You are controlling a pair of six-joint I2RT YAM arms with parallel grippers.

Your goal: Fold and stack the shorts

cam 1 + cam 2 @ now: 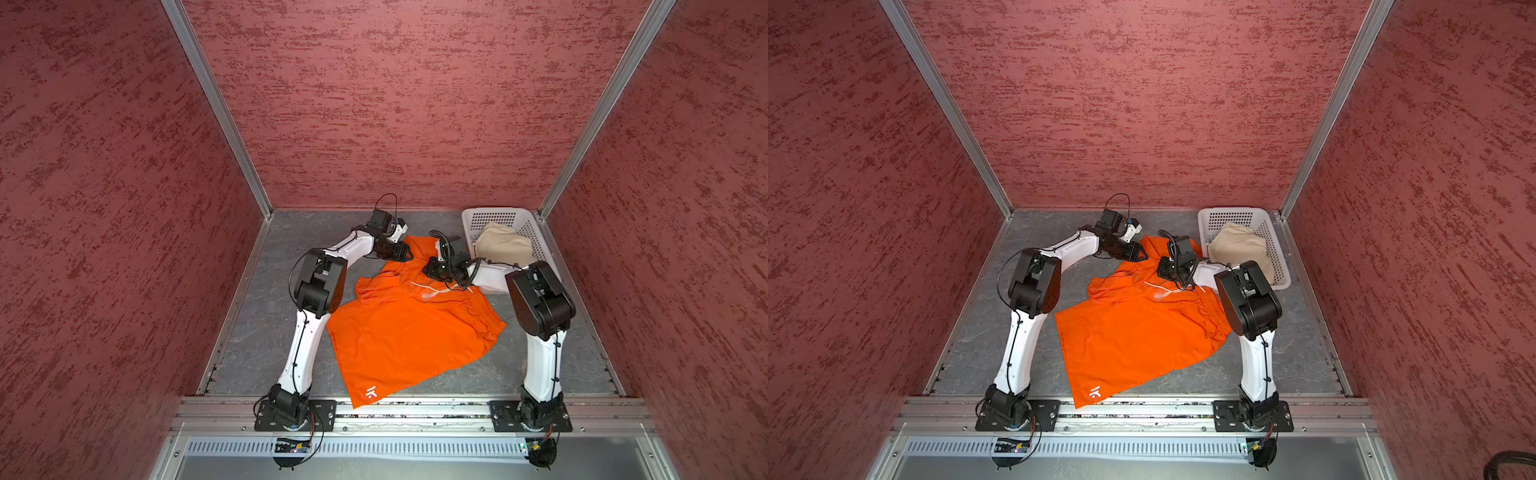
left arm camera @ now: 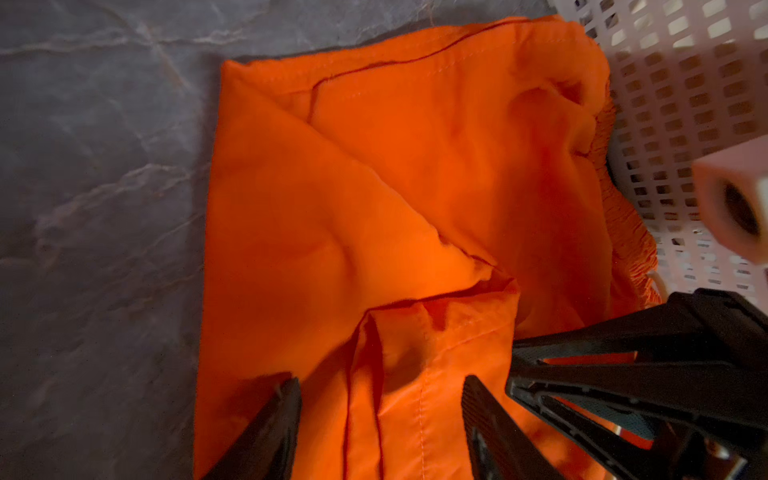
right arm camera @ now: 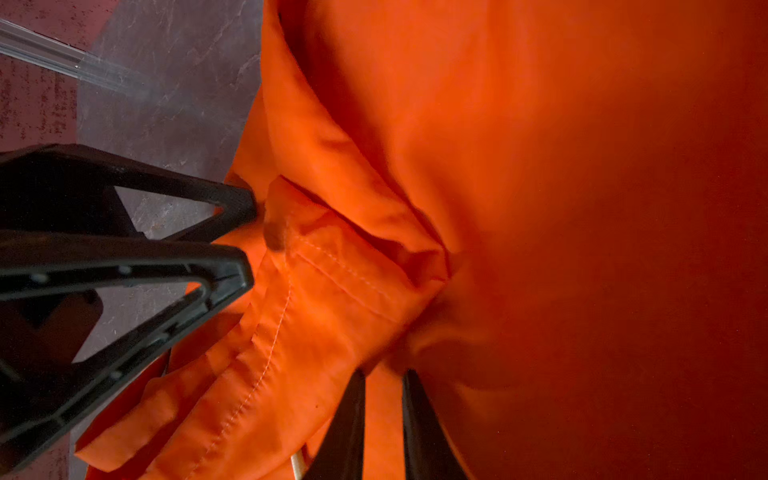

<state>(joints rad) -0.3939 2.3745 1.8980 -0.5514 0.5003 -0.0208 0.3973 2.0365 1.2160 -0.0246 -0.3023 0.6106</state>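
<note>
Both top views show a grey marbled table [image 1: 257,340] [image 1: 976,340] with the orange shorts [image 1: 407,332] [image 1: 1133,336] sprawled across the centre of the frame. One leg lies flat and reaches the table's lower edge, and the rest is crumpled toward the upper middle. A white perforated basket [image 1: 498,220] [image 1: 1233,219] sits in the table's upper right corner, with the beige shorts [image 1: 503,247] [image 1: 1239,249] heaped inside it.

The left gripper [image 1: 407,255] [image 1: 1144,252] and the right gripper [image 1: 424,272] [image 1: 1159,272] meet near each other over the crumpled end of the orange cloth. From above, their fingers cannot be made out.

The wrist views fill that gap. In the left wrist view, the left gripper [image 2: 380,380] has its fingers spread wide and released, straddling a stitched fold without pinching it. In the right wrist view, the right gripper [image 3: 384,374] has its fingers drawn almost together on a narrow band of orange fabric, which puckers toward them.

Only the left wrist view shows the gathered orange waistband [image 2: 623,216] lying just beside the basket's wall. Only the top views show the white drawstring [image 1: 432,289] [image 1: 1167,289] at centre frame and the small white logo [image 1: 371,392] [image 1: 1095,392] on the hem at lower centre.
</note>
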